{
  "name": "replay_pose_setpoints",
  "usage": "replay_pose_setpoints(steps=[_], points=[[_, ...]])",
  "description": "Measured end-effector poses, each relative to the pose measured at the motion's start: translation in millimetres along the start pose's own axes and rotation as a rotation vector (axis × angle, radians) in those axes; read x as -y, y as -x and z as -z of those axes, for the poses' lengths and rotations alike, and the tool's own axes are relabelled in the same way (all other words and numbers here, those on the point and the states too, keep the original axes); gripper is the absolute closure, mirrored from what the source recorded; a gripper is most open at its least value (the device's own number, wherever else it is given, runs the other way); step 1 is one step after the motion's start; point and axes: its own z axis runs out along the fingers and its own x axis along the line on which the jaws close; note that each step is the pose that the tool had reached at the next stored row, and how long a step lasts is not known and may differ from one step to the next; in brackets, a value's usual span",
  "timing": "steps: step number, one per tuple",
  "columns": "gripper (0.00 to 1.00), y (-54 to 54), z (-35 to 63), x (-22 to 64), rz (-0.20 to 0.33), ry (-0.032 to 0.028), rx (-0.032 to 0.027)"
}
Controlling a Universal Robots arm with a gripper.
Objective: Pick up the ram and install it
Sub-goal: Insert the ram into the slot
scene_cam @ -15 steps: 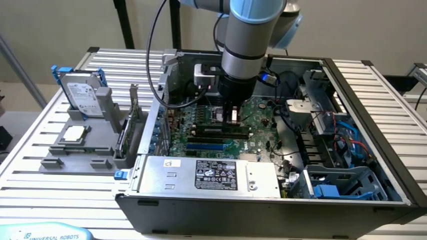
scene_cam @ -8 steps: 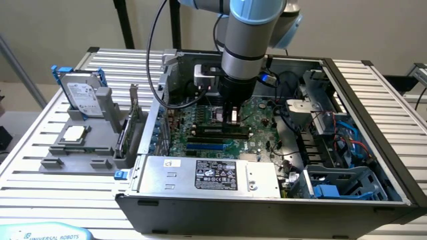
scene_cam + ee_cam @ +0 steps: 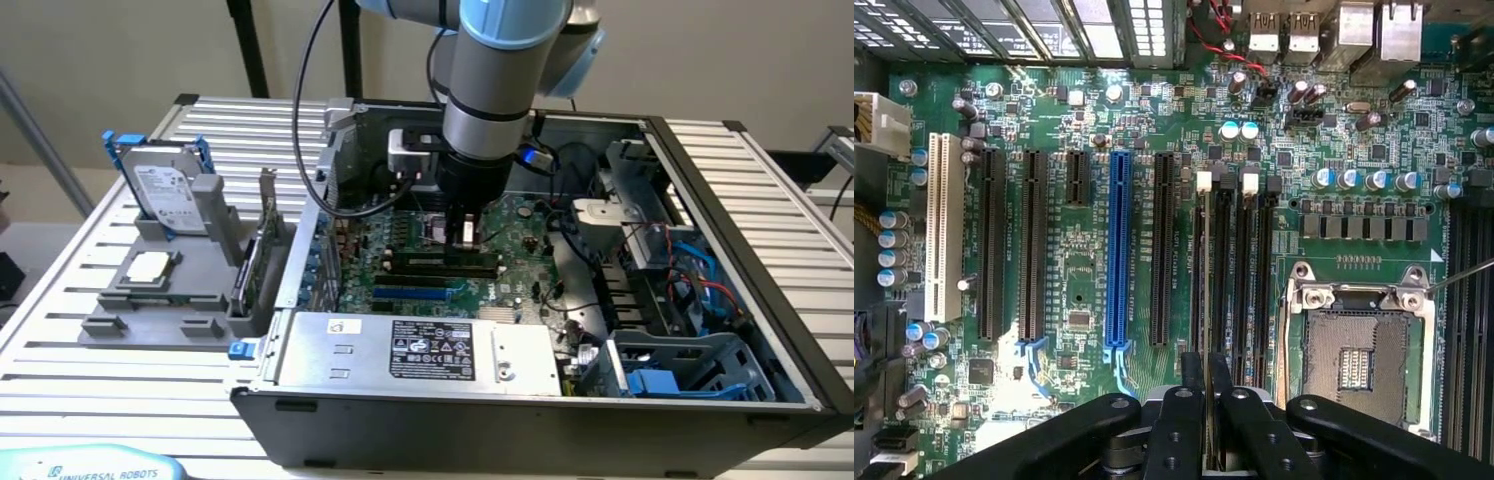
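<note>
An open computer case (image 3: 747,300) sits on my slatted tabletop (image 3: 787,190) by a pale wall. My gripper (image 3: 1206,400) pinches the ram (image 3: 1206,300) edge-on over the motherboard (image 3: 1084,290); its lower edge is hidden.

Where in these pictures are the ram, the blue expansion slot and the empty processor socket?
ram (image 3: 1207,300): wrist view, on its thin top edge above the memory slot.
blue expansion slot (image 3: 1120,250): wrist view, middle of its length.
empty processor socket (image 3: 1359,365): wrist view, on its pin field inside the metal frame.
</note>
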Motion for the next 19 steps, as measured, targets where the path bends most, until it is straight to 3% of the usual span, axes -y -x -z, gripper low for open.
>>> replay_pose_setpoints(steps=[19], points=[[0.87,-0.4,-3.5,0.2,-0.026,0.0002,0.0003]])
